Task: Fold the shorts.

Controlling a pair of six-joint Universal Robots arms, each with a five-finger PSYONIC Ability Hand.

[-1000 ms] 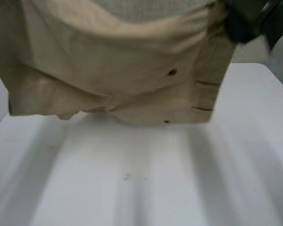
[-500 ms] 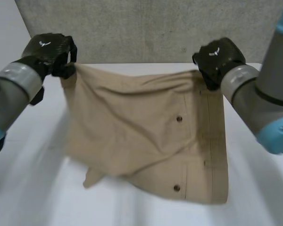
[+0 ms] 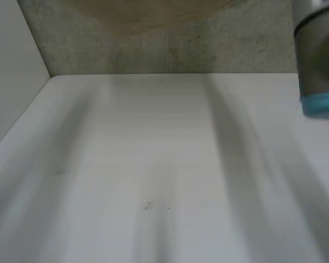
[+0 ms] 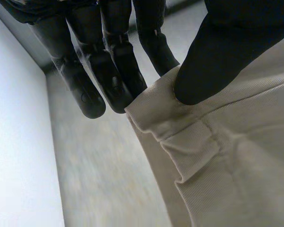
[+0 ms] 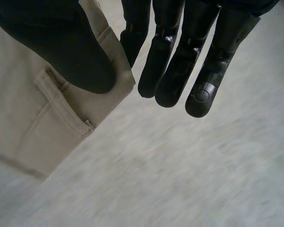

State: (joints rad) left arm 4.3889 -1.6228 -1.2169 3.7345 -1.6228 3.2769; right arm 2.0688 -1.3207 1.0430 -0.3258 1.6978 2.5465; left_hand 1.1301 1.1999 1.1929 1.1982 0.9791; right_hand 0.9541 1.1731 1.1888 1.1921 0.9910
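Observation:
The beige shorts (image 3: 148, 13) hang high above the white table (image 3: 153, 164), and just their lower edge shows in the head view. In the left wrist view my left hand (image 4: 109, 71) pinches a leg-hem corner of the shorts (image 4: 227, 161) between thumb and fingers. My right hand (image 5: 180, 56) holds a waistband corner of the shorts (image 5: 33, 118) the same way, with the thumb pressed on the cloth. My right arm (image 3: 318, 60) shows at the right of the head view.
A grey wall (image 3: 247, 44) stands behind the table's far edge. A white side wall (image 3: 11, 71) borders the table on the left.
Half a second ago the shorts hung spread between both hands just over the table. Both hands have since swung them up, leaving the tabletop bare.

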